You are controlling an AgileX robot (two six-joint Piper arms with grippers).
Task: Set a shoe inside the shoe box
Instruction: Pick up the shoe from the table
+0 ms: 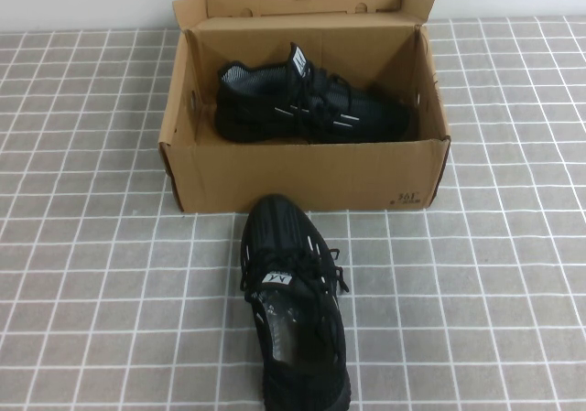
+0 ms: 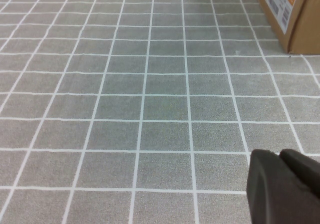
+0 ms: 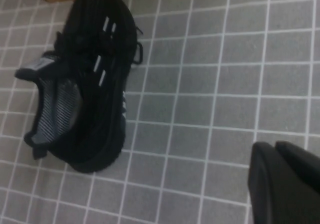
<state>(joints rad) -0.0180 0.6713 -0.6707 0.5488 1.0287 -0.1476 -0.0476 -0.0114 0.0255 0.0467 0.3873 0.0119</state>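
High view: shoe box (image 1: 302,184) holds one sneaker (image 1: 307,109) lying sideways

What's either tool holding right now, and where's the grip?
Nothing. The left tool is shut over bare tiled table beside the shoe box. The right tool is shut and empty, apart from the shoe on the table.

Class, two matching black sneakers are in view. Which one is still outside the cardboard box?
The sneaker on the cloth, toe towards the box. Its twin lies inside. Left gripper and right gripper are shut, holding nothing.
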